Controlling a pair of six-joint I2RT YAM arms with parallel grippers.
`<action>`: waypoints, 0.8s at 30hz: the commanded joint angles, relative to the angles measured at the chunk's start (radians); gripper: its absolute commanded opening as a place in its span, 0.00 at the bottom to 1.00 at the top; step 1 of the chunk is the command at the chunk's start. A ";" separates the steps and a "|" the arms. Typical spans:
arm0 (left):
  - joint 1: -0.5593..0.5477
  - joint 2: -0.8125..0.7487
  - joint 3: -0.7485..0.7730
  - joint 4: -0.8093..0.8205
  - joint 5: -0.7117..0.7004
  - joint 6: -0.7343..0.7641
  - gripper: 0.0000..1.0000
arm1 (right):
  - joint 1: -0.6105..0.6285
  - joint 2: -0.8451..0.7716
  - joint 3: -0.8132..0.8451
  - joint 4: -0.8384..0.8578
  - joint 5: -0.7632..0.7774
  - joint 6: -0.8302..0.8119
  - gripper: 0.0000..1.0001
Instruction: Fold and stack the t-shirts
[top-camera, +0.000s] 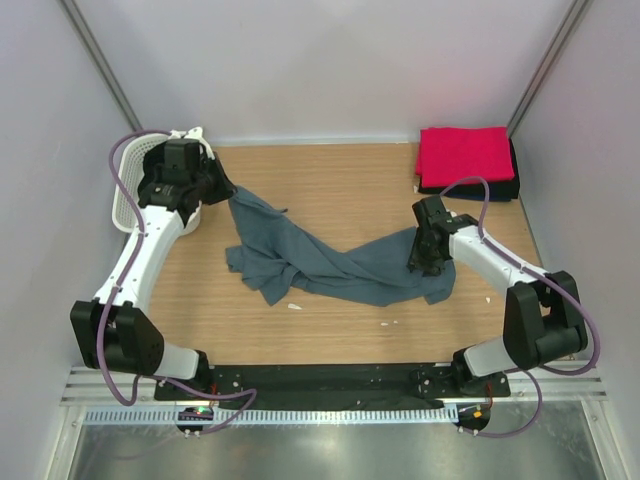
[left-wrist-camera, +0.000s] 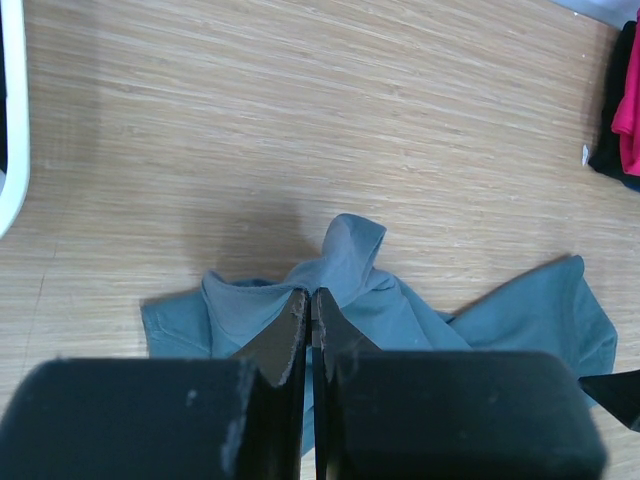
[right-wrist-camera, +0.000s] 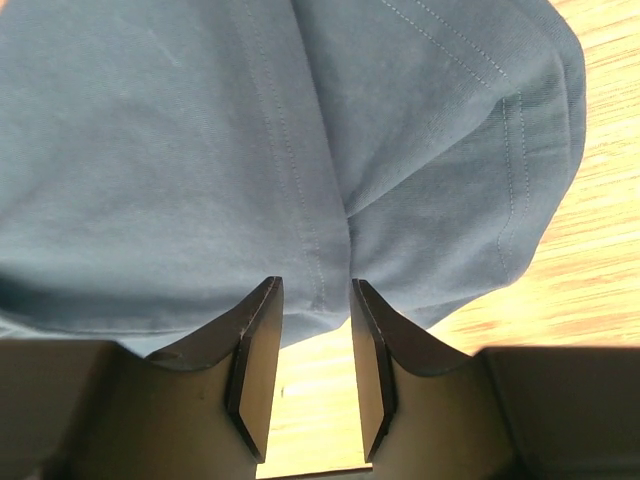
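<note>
The slate blue-grey t-shirt (top-camera: 330, 265) lies crumpled across the middle of the wooden table. My left gripper (top-camera: 226, 192) is shut on the shirt's far left end and holds it lifted; in the left wrist view the fingers (left-wrist-camera: 310, 295) pinch a thin fold of the shirt (left-wrist-camera: 400, 310). My right gripper (top-camera: 424, 265) is at the shirt's right end. In the right wrist view it (right-wrist-camera: 315, 285) is open, with the shirt's hem (right-wrist-camera: 200, 150) at its fingertips and bare wood between the jaws. A folded red t-shirt (top-camera: 465, 152) lies on dark folded shirts (top-camera: 500, 190) at the back right.
A white perforated basket (top-camera: 125, 205) stands at the far left beside the left arm, and its rim shows in the left wrist view (left-wrist-camera: 10, 120). Two small white scraps (top-camera: 295, 306) lie on the table near the front. Grey walls enclose the table.
</note>
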 joint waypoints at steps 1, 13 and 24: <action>0.006 -0.005 -0.005 0.025 -0.006 0.014 0.00 | -0.004 0.007 0.009 0.001 0.042 -0.015 0.39; 0.006 0.015 -0.005 0.025 0.008 0.017 0.00 | -0.002 0.039 -0.042 0.056 0.020 0.000 0.32; 0.006 0.002 0.004 0.020 -0.013 0.034 0.00 | -0.002 -0.045 0.069 0.001 0.071 0.003 0.01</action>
